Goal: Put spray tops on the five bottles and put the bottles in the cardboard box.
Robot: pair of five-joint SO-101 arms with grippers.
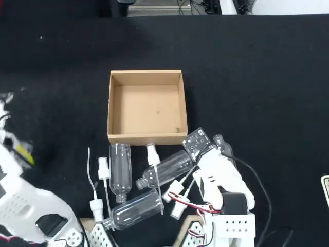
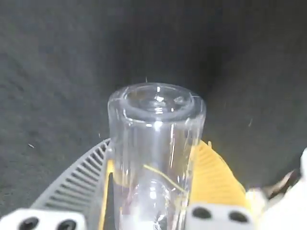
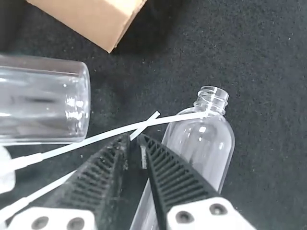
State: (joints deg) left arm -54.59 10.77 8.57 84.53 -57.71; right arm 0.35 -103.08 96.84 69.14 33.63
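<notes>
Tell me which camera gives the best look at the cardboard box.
The high view: the whole cardboard box lies open from above, all four walls and its bare floor visible. The right wrist view catches just one corner of it. The left wrist view looks at a clear bottle over black cloth instead.

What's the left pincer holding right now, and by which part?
The left pincer grips a clear bottle across its body, with the bottle's base pointing away from the wrist.
</notes>
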